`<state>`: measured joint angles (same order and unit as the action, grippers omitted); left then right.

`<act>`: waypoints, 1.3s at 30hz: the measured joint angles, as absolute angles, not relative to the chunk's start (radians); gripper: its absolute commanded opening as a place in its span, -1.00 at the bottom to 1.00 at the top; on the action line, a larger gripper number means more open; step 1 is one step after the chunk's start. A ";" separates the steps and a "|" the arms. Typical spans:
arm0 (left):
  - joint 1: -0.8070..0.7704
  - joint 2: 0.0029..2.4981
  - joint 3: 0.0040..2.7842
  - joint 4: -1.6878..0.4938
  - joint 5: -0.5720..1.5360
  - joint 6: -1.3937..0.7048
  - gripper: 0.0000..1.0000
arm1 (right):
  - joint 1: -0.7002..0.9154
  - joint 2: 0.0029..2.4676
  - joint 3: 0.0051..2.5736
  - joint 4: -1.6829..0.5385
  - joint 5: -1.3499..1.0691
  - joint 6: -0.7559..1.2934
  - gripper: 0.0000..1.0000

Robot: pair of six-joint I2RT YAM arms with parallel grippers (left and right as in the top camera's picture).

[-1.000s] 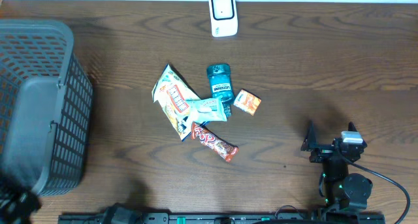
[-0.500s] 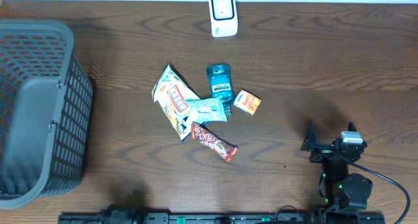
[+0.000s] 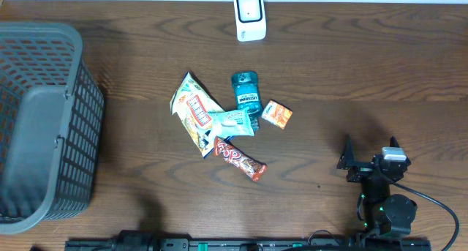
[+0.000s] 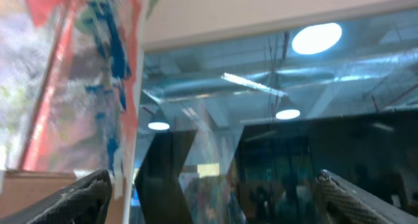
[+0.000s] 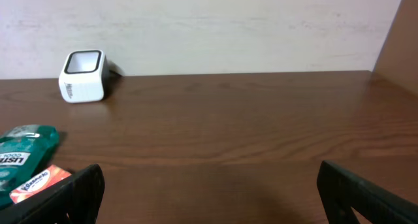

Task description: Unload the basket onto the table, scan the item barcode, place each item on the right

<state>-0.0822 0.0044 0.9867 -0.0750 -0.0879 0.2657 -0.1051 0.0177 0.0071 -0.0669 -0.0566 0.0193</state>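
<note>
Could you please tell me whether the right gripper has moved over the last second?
No. The right gripper stays in the same spot right of the candy bar in the overhead view.

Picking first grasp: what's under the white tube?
The tube overlaps the snack bag and the lower end of the bottle. Anything else beneath is covered.
</note>
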 measured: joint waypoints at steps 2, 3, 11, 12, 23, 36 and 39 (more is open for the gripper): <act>-0.082 0.004 0.919 -0.023 -0.088 0.265 0.96 | -0.105 0.018 0.007 -0.067 -0.057 0.019 0.99; -0.081 0.005 0.883 0.006 -0.088 0.265 0.96 | -0.105 0.018 0.007 -0.067 -0.057 0.019 0.99; -0.081 0.006 0.650 0.125 -0.105 0.265 0.96 | -0.105 0.018 0.007 -0.067 -0.057 0.019 0.99; -0.081 0.006 0.636 0.127 -0.107 0.265 0.96 | -0.105 0.018 0.007 -0.067 -0.057 0.019 0.99; -0.081 0.020 0.382 0.111 -0.104 0.201 0.96 | -0.105 0.018 0.007 -0.067 -0.057 0.019 0.98; -0.081 0.024 0.132 0.106 0.031 0.159 0.95 | -0.105 0.018 0.007 -0.067 -0.057 0.019 0.98; -0.081 0.024 0.093 0.104 0.031 0.115 0.96 | -0.105 0.018 0.007 -0.067 -0.057 0.019 0.99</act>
